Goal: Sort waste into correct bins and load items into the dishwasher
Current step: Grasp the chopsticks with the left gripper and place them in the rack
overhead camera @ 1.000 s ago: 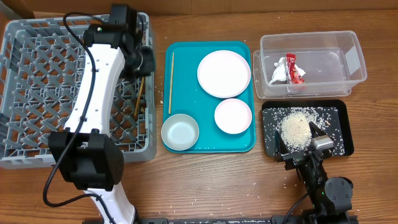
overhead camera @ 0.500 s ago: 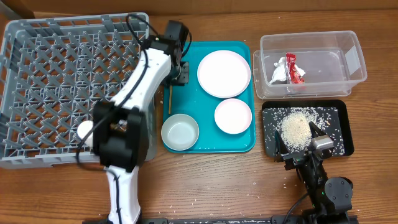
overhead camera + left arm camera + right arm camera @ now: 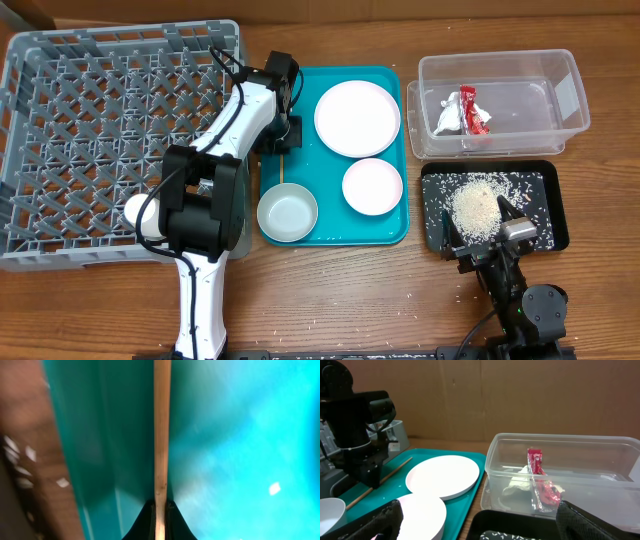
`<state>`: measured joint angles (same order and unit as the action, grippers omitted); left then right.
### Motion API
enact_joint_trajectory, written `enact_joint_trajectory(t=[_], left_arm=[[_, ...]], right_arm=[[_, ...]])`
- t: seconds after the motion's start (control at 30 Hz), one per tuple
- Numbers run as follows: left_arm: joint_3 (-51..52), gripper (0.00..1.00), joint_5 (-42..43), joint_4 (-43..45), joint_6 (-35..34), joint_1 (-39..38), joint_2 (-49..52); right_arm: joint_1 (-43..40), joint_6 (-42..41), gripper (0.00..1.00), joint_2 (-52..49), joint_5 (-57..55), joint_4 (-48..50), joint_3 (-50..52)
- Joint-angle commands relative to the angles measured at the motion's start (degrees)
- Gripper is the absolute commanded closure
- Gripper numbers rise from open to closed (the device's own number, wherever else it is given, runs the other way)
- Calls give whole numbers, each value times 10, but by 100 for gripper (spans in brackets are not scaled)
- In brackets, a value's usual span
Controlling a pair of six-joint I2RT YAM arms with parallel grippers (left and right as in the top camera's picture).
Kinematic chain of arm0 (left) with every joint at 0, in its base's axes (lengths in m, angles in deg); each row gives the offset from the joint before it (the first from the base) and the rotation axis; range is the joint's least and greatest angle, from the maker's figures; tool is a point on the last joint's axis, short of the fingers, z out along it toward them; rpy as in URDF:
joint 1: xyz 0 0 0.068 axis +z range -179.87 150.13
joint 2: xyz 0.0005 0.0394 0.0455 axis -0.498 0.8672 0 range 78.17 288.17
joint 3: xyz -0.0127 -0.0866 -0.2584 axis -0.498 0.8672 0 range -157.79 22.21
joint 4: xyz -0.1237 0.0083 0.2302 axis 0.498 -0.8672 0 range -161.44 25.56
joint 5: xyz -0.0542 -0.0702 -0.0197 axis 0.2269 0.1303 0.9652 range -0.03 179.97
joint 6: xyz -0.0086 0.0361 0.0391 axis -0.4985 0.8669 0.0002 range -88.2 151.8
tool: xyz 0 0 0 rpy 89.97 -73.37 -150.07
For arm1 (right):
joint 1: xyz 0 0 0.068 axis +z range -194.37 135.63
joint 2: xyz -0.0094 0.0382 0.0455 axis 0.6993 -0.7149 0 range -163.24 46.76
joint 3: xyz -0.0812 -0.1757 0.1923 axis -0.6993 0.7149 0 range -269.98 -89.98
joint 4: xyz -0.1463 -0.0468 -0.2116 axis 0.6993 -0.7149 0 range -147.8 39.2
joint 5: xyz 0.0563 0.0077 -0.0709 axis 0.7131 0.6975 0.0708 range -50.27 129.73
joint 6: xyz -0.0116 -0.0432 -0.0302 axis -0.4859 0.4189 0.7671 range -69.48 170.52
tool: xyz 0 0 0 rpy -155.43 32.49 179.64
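My left gripper (image 3: 284, 137) is down on the left side of the flat teal tray (image 3: 330, 228), shut on a wooden chopstick (image 3: 161, 435) that lies along the tray floor; the chopstick's end (image 3: 282, 168) shows below the gripper. The other chopstick is hidden. The large plate (image 3: 357, 118), small white dish (image 3: 372, 186) and pale grey bowl (image 3: 288, 213) sit on the tray. The red and silver wrapper (image 3: 472, 110) lies in the clear tub (image 3: 560, 95). My right gripper (image 3: 480, 527) is open and empty at the near edge of the black tray (image 3: 555, 205).
The grey dish rack (image 3: 80, 120) fills the left of the table, with my left arm lying over its right wall. A white round thing (image 3: 134, 213) shows in the rack beside the arm; I cannot tell what it is. Rice (image 3: 475, 207) is heaped in the black tray.
My left gripper has moved right from the dish rack to the teal tray, come down and shut on the chopstick there. The right arm has not moved.
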<state>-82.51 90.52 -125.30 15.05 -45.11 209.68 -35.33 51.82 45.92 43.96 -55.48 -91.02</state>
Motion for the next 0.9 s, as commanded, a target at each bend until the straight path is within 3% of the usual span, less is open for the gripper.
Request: enact_joint_trajectory(t=[0.0, 0.17, 0.4, 0.6, 0.87], left_arm=[[-54, 96, 81, -41, 25, 12, -21], [-122, 96, 63, -125, 50, 42, -94], [-121, 96, -39, -181, 43, 109, -161], [-46, 96, -39, -136, 61, 126, -141], [-5, 83, -40, -100, 63, 130, -140]], right_arm=[[0, 0, 0, 5, -3, 3, 6], [0, 0, 0, 5, -3, 3, 6], [0, 0, 0, 5, -3, 3, 6], [0, 0, 0, 5, -3, 3, 6], [0, 0, 0, 5, -3, 3, 6]])
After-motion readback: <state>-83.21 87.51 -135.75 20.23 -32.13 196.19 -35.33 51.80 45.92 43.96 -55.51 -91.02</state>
